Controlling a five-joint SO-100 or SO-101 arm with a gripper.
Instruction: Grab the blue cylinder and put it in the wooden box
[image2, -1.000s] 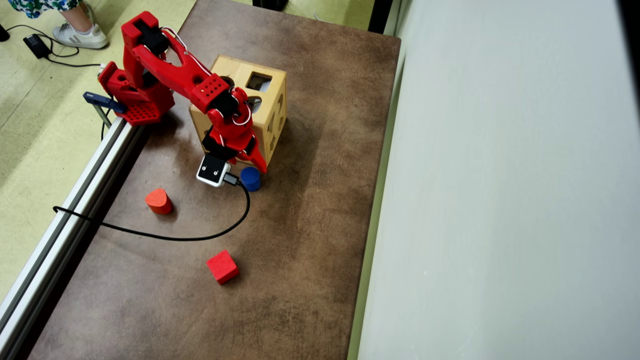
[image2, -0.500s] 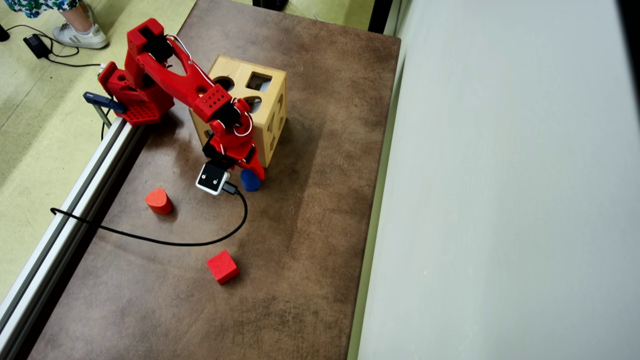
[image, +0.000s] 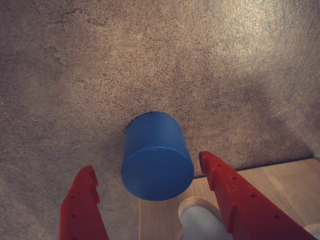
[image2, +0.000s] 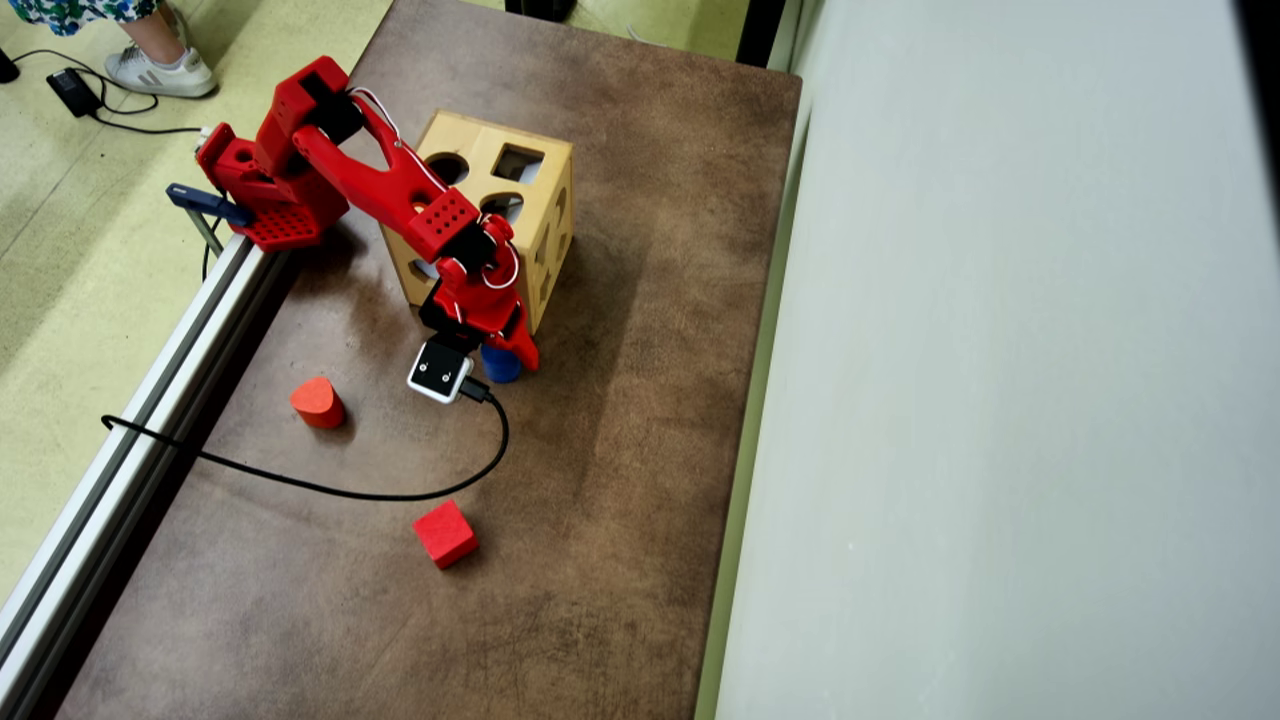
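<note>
Currently your gripper (image: 150, 195) stands open, fingers either side of the cylinder (image: 156, 157), no contact visible. Cylinder: upright on table (image2: 600, 500), just beside the box (image2: 545, 215).

In the overhead view the red arm (image2: 380, 180) reaches out from its base at the upper left, bends at the elbow and angles down toward the surface (image2: 620, 450), its wrist camera module jutting beside the pincer (image2: 505, 355). In the wrist view the pincer (image: 150, 187) shows two red fingers (image: 82, 200) spread wide apart, one on each side.
</note>
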